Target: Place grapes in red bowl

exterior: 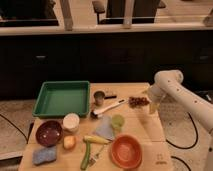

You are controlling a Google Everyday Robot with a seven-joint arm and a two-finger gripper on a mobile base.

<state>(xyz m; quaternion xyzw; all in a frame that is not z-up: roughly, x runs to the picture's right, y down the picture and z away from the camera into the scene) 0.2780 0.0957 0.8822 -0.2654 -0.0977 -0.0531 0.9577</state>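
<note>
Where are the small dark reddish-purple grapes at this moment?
In the camera view, the dark reddish-purple grape cluster lies far right on the wooden table, between the handle of the white utensil and the robot's gripper, which hangs just right of it.

The grapes [138,101] lie at the table's [145,129] 2 o'clock, with the gripper [153,107] at their 3 o'clock. The tray [62,83] sits at 10 o'clock.
</note>
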